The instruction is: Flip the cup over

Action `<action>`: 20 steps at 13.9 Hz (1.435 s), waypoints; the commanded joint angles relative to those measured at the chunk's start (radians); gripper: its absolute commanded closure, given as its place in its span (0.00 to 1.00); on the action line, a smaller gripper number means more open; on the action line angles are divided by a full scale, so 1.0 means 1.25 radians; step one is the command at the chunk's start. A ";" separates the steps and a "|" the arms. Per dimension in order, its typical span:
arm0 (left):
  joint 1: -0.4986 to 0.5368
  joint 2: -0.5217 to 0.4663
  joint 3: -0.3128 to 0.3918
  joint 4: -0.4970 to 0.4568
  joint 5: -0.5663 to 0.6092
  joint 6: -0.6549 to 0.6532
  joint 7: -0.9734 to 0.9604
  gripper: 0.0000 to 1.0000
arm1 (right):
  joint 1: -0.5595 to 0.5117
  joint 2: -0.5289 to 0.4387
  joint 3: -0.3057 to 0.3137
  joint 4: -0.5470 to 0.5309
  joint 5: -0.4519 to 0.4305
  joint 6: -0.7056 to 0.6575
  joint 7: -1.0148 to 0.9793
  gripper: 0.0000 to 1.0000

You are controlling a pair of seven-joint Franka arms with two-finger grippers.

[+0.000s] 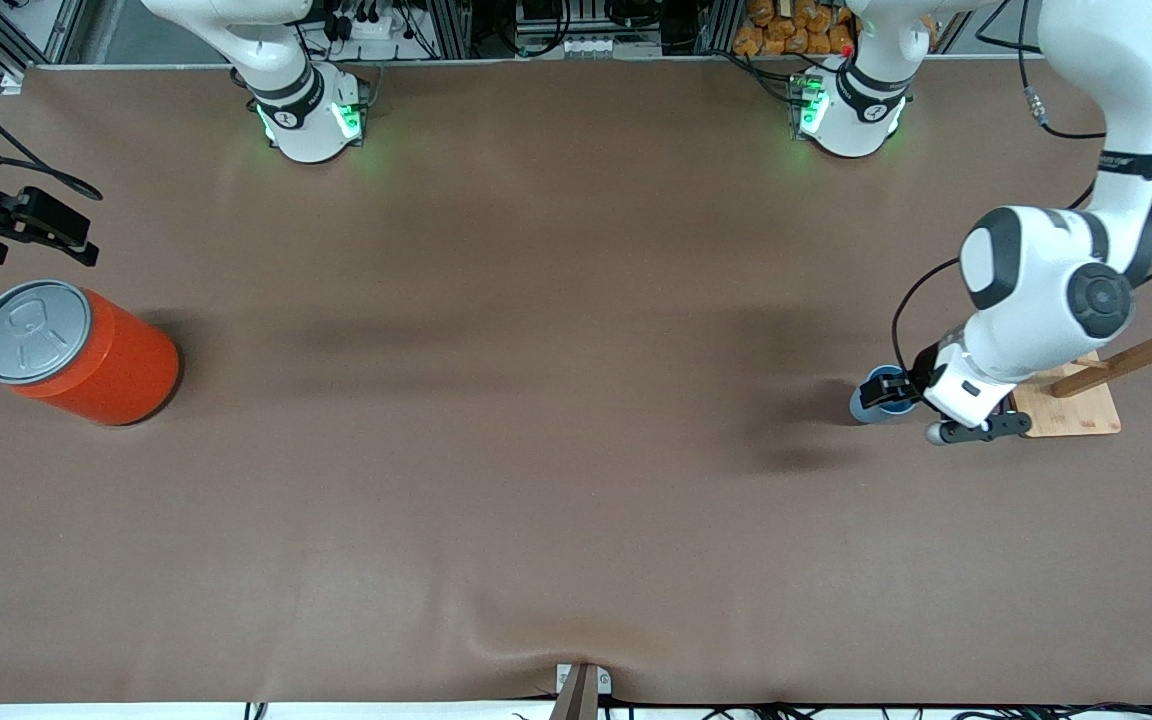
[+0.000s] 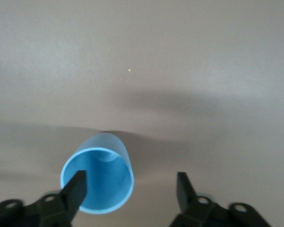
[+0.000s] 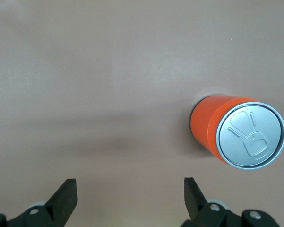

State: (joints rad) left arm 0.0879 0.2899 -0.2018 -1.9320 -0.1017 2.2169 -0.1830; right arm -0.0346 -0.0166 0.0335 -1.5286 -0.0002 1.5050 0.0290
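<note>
A: From the front, where's the cup?

B: On the surface beside the wooden stand, at the left arm's end. The left gripper is at it.

A: Left wrist view?

B: Cup mouth-up, fingers apart, one at its rim. Centre before closing, I'd say, or it tips.

A: Right wrist view?

B: The right gripper waits, fingers apart, near the orange can.
</note>
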 commanded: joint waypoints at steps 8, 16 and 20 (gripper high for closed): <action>0.002 -0.016 0.003 0.389 0.112 -0.450 -0.016 0.00 | -0.014 -0.005 0.011 0.003 0.014 -0.009 -0.012 0.00; 0.007 -0.165 0.012 0.404 0.113 -0.587 -0.028 0.00 | -0.013 -0.005 0.011 0.006 0.014 -0.015 -0.012 0.00; 0.006 -0.244 0.003 0.351 0.112 -0.593 -0.053 0.00 | -0.010 -0.005 0.012 0.006 0.014 -0.020 -0.012 0.00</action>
State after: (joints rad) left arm 0.0946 0.0462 -0.1892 -1.4276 0.0173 1.4672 -0.2133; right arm -0.0346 -0.0166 0.0388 -1.5284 0.0007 1.4949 0.0280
